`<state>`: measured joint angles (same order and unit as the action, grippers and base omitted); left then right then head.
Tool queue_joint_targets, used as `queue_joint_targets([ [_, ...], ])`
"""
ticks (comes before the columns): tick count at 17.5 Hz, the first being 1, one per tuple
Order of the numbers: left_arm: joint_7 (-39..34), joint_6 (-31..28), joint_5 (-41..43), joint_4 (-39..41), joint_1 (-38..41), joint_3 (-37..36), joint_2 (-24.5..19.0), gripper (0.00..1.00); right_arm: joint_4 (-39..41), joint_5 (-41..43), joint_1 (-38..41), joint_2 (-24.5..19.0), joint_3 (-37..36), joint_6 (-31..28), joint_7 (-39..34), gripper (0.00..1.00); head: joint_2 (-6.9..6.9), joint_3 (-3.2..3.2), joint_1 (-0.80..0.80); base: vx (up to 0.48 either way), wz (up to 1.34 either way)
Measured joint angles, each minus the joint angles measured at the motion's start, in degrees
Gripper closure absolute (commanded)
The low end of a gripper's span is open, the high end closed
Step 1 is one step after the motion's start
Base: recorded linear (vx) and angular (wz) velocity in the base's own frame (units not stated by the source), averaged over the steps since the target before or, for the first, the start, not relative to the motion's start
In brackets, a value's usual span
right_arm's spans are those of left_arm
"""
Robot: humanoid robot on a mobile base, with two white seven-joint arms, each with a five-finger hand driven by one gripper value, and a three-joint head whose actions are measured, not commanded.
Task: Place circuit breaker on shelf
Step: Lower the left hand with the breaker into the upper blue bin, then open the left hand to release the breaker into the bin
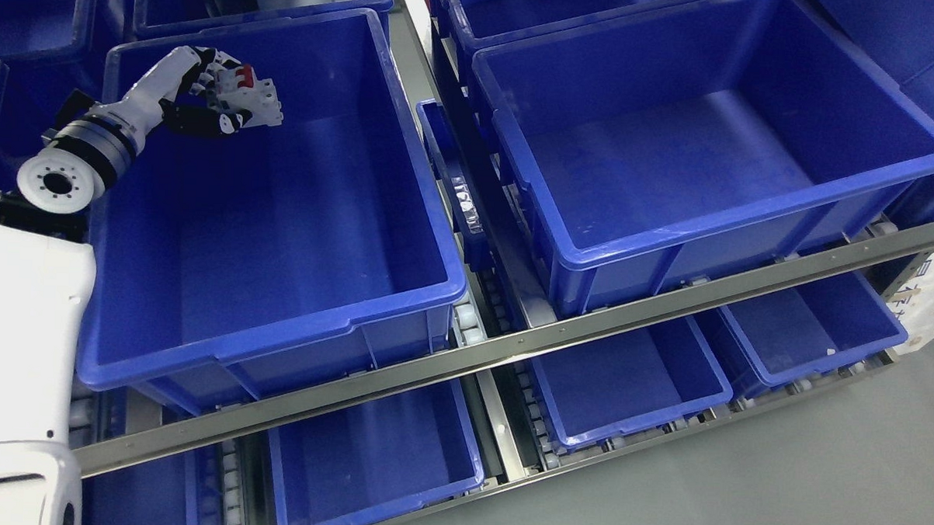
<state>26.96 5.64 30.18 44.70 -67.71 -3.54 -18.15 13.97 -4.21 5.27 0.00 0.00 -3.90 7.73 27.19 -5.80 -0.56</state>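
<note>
Breaker (247,99) in left robot hand (212,98)

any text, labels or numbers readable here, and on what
None can be read.
White package at the right edge of the shelf rail: printed characters, too blurred and cut off to read.
Circuit breaker in the left hand: no legible marking.
Blue bins: no labels visible.

Two large blue bins sit on the upper shelf level: one (279,302) at left, one (749,202) at right. Three smaller blue bins (374,461) line the lower level. One robot hand (208,98), upper left, grips one white circuit breaker (249,99).
</note>
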Motion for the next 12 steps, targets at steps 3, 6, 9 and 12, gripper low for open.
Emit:
queue_joint_targets([
  [3, -0.91, 0.00, 0.48, -4.21, -1.74, -1.55, 0.07, 0.46, 0.00, 0.00, 0.00, 0.00, 0.00, 0.00, -0.01, 0.00, 0.00, 0.00, 0.00, 0.000, 0.00],
  [6, -1.92, 0.02, 0.68, -6.99, -2.96, -2.57, 0.15, 0.36, 0.00, 0.00, 0.00, 0.00, 0.00, 0.00, -0.02, 0.00, 0.00, 0.00, 0.00, 0.000, 0.00],
  [9, -2.41, 0.05, 0.79, -9.17, -3.66, -3.36, 0.23, 0.26, 0.00, 0.00, 0.00, 0.00, 0.00, 0.00, -0.25, 0.00, 0.00, 0.00, 0.00, 0.000, 0.00],
  [12, -3.84, 0.06, 0.83, -10.82, -4.13, -3.85, 0.26, 0.20, 0.00, 0.00, 0.00, 0.00, 0.00, 0.00, -0.12, 0.00, 0.00, 0.00, 0.00, 0.000, 0.00],
])
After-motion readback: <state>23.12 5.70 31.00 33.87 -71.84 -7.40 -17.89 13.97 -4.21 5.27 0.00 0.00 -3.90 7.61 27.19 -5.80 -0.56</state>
